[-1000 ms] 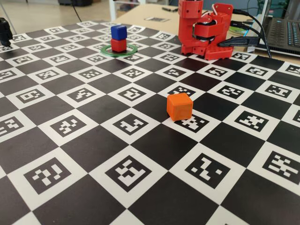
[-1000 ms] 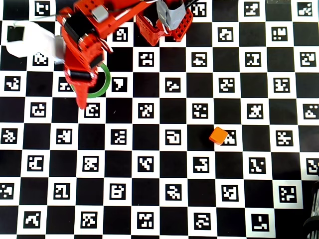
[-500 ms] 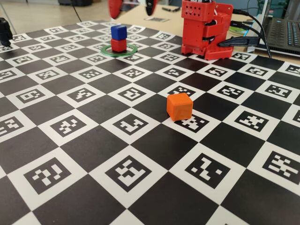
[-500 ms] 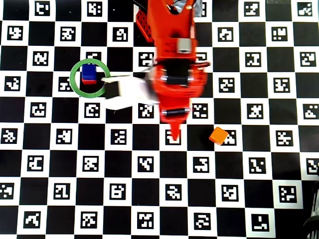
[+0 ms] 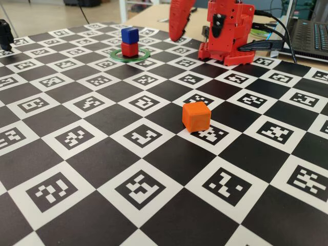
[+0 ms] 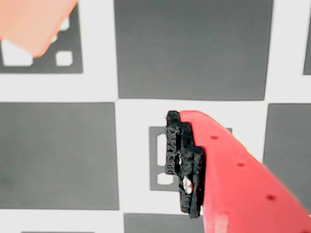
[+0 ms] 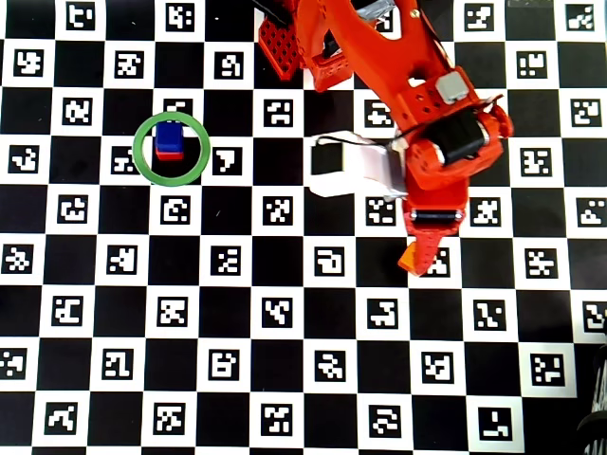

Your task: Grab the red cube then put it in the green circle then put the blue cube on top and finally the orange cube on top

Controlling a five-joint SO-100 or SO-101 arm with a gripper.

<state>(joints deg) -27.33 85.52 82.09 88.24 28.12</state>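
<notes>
My claw [image 7: 424, 248]: it hangs above the orange cube in the overhead view, tip covering part of it. The wrist view shows only one red finger [image 6: 233, 184] with its black pad, so I cannot tell how wide I stand.
Orange cube [image 5: 196, 116]: on the checkered worktop [image 5: 102, 154], alone, well apart from the ring; a blurred orange corner [image 6: 34, 22] sits at the upper left of my wrist view.
Red cube [image 5: 129, 49]: inside the green circle [image 5: 144, 55], resting on the worktop.
Blue cube [image 5: 129, 35]: stacked squarely on the red cube.
My base [image 5: 228, 31]: at the far edge of the worktop, beside a laptop [image 5: 310, 33].
</notes>
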